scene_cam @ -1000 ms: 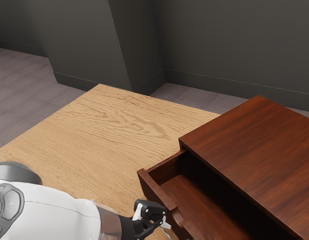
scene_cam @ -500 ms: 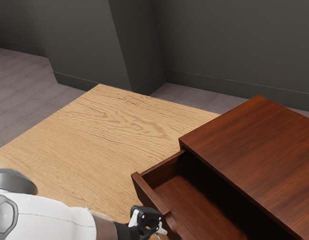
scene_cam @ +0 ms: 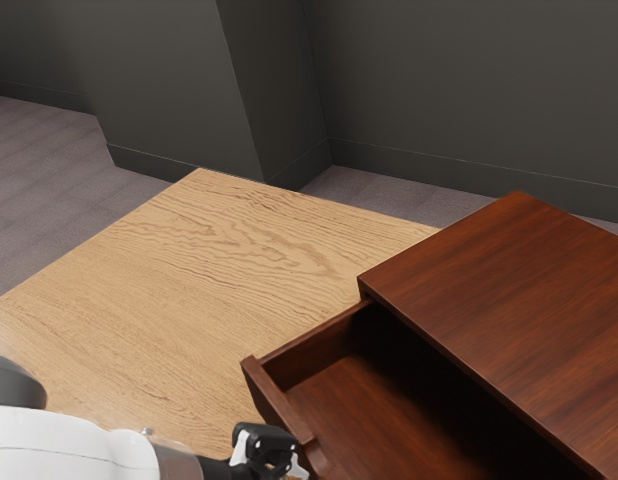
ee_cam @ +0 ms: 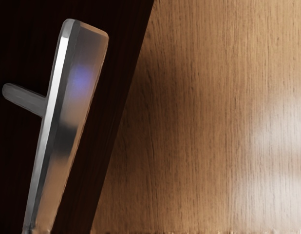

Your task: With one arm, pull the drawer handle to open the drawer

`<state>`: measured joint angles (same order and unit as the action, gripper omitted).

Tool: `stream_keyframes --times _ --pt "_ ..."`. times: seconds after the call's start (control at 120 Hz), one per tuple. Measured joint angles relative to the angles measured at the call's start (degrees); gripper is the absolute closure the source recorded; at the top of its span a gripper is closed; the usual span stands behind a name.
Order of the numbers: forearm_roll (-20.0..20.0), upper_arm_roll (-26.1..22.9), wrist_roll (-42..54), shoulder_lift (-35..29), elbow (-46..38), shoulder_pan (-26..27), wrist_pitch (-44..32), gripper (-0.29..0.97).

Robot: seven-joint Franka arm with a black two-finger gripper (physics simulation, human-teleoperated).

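Since 1 second ago the drawer (scene_cam: 389,415) has slid further out of the dark red-brown cabinet (scene_cam: 509,290). Its front panel's upper corner now sits more toward the exterior view's left and nearer the table's near edge than in either of the 2 earlier pictures. More of the drawer's floor shows, so it stands well open. The gripper (scene_cam: 289,462) has drawn back by the same amount and now sits low against the outside of the drawer front, just above the table (scene_cam: 189,270) by its near edge. The white arm (scene_cam: 59,450) has drawn back with it toward the exterior view's lower left corner.

I cannot tell from these pictures whether the gripper is clamped on the handle. The drawer front hides that spot in the exterior view.

From the wrist camera I see the handle (ee_cam: 63,131), a brushed metal bar standing off the dark drawer front on a short post. It lies close under my hand, with the pale wood grain of the table beside it.

The cabinet stands along the table's edge at the exterior view's right.
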<state>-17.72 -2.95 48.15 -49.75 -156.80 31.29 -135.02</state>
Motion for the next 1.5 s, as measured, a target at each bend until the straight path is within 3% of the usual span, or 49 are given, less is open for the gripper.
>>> stream_keyframes --times 0.242,0.35,0.533,0.7,0.792,0.983,1.175,1.5 --pt "-0.25 0.28 -0.16 -3.09 -1.96 0.0 1.17 0.0" --pt "-0.62 0.33 -0.25 -3.99 -2.28 0.06 1.78 0.06" --pt "-1.83 0.26 -0.1 -4.62 -2.44 0.34 2.42 0.03" --pt "-2.12 0.43 0.2 -5.05 -2.27 0.43 2.43 0.07" --pt "-1.96 0.57 0.39 -5.19 -2.12 0.4 2.08 0.19" --pt "-1.0 0.75 0.64 -5.24 -1.77 0.19 1.71 0.23" --pt "0.04 0.81 1.07 -5.05 -1.86 0.15 0.6 0.22" --pt "0.11 0.75 0.46 -5.08 -1.72 1.28 -0.78 0.05"
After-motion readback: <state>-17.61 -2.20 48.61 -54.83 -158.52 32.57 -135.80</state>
